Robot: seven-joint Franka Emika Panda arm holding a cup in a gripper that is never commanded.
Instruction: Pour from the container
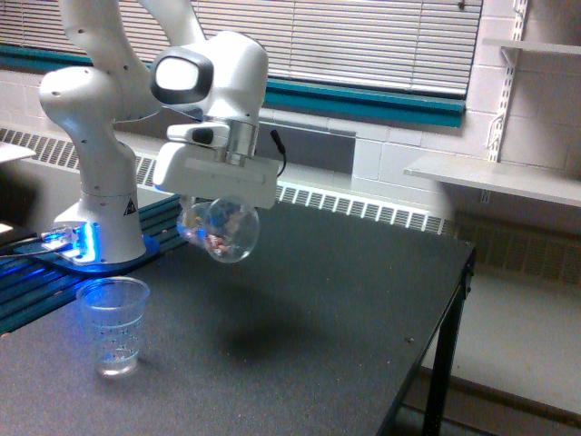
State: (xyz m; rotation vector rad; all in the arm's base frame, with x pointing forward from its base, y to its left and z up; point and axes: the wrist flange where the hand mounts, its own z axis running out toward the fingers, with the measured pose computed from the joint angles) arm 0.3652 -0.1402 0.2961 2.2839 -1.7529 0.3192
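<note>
The white arm's gripper [216, 211] hangs in the air above the dark table [345, 300], its fingers mostly hidden behind the wide white hand housing and closed around the container [221, 229], a short clear tumbler with smooth walls. The tumbler is held well clear of the tabletop and is tipped onto its side, so that its round bottom or mouth faces roughly toward the camera; which end that is cannot be told through the blur. Small pale and reddish bits show inside it, too indistinct to name. A soft dark shadow lies on the table below and slightly to the exterior view's right of the tumbler. Toward the exterior view's left, near the front edge of the table, a taller tapered clear cup [113, 324] with faint horizontal lines stands upright, lit blue from the glow at the robot base [100, 232]. That cup is lower than the held tumbler and apart from it, off to the exterior view's left. The base sits on a slatted dark platform beside the table, and behind it run window blinds [381, 41] and a teal sill.
</note>
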